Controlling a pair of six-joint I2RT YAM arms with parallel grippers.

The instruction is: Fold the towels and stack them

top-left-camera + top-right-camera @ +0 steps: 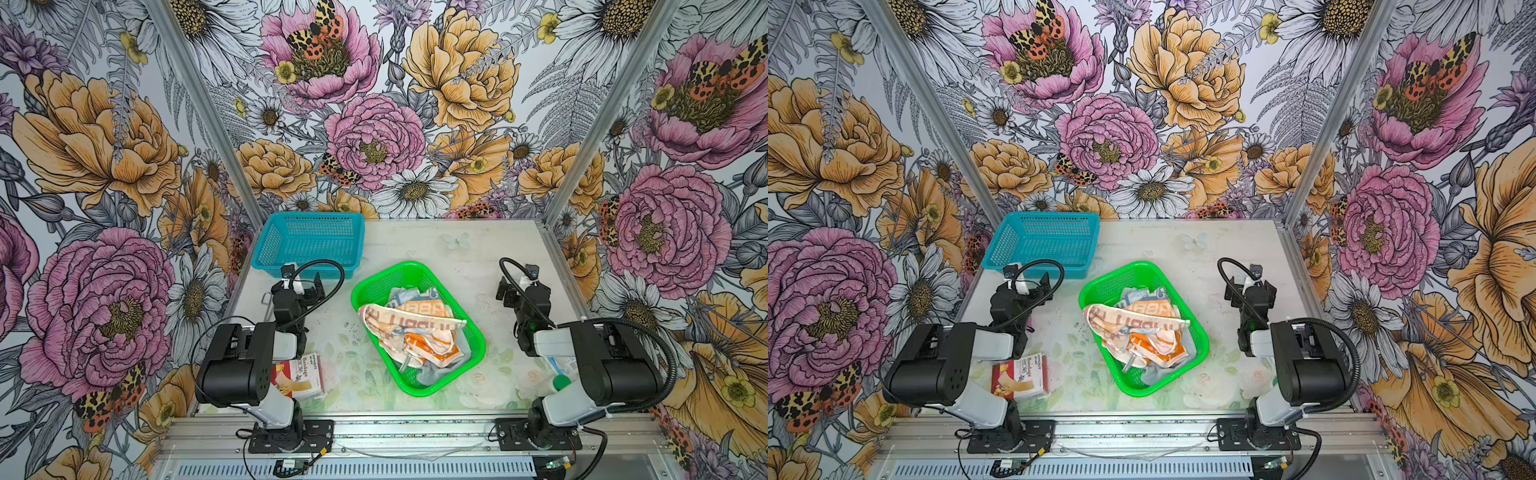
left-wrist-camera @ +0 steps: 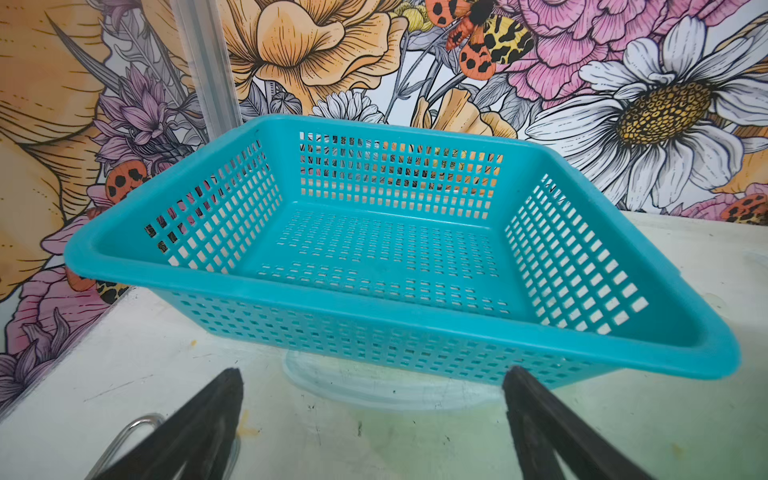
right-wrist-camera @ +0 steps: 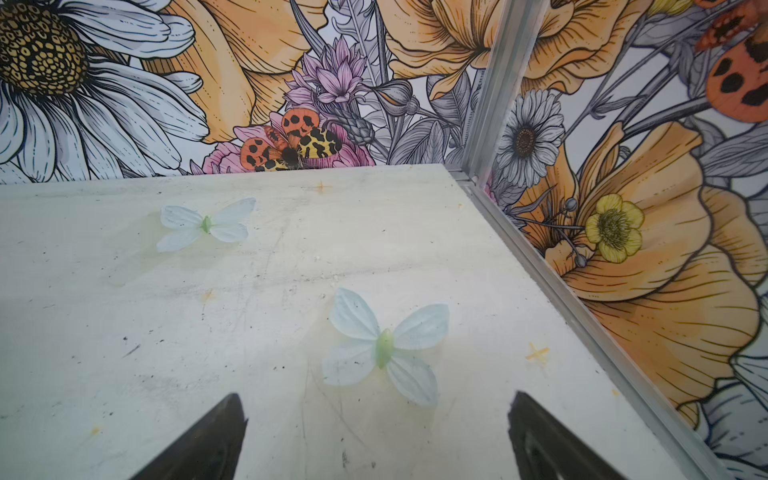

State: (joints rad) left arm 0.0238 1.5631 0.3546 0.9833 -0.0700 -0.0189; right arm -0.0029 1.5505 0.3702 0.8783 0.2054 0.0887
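top views, towels: all three lie crumpled together in the green basket (image 1: pixel 380 286), mid-table. the cream towel (image 1: pixel 399 320) with "rabbit" lettering is on top, the orange towel (image 1: pixel 434 347) under its near edge, and the grey towel (image 1: pixel 436 374) lowest and mostly hidden. none is folded.
top views, arms: the left gripper (image 1: pixel 311 289) and right gripper (image 1: pixel 506 293) stand either side of the green basket, apart from it and touching no cloth.
top views, other: blue basket (image 1: pixel 309 241) empty at the far left corner; bandage box (image 1: pixel 299 376) near the left arm's base.
left wrist: left gripper (image 2: pixel 372 374) jaws spread wide with nothing between them; it faces the blue basket, just short of its wall.
right wrist: right gripper (image 3: pixel 378 398) jaws spread wide with nothing held; only bare table (image 3: pixel 124 311) lies ahead.
step in hand: judged the very start, with no towel taken out yet.
next move: a gripper should reach in, pinch the cream towel by an edge, lift it clear of the others and lay it flat on open table for folding.
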